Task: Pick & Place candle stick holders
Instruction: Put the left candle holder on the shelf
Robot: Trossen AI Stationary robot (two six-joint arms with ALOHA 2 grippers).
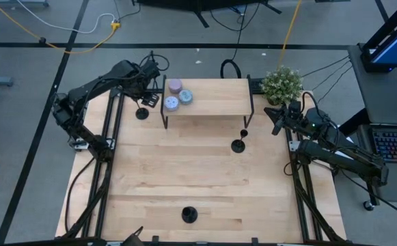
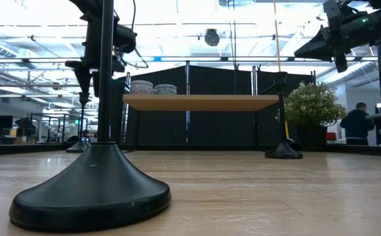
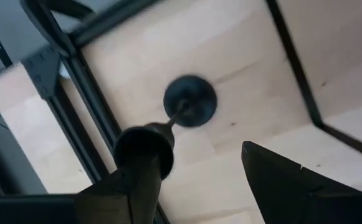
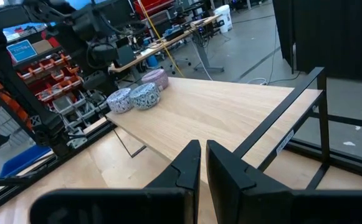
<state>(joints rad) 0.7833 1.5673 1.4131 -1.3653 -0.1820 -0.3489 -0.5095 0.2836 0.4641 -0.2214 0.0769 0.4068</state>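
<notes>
Three black candle stick holders stand upright on their round bases on the wooden table. One (image 1: 142, 113) is at the far left beside the shelf, one (image 1: 238, 143) is right of the shelf's front, and one (image 1: 188, 214) is near the front edge. My left gripper (image 3: 199, 186) points down over the far-left holder (image 3: 190, 101), open. The holder's cup top (image 3: 144, 149) sits right at the tip of one finger (image 3: 128, 193), not in the gap. My right gripper (image 4: 202, 168) hovers level at the table's right side (image 1: 278, 117), shut and holding nothing. My left gripper comes at the far-left holder from above, pointing down. The cup top (image 3: 149, 140) lies against the outline of one fingertip (image 3: 134, 180); whether they touch I cannot tell. The holder stands upright with its base on the table.
A low wooden shelf on a black frame (image 1: 208, 96) stands at the table's far middle, with three round tins (image 1: 178, 96) on its left end. A potted plant (image 1: 282, 83) is at the far right. A person (image 2: 357, 124) stands in the room beyond.
</notes>
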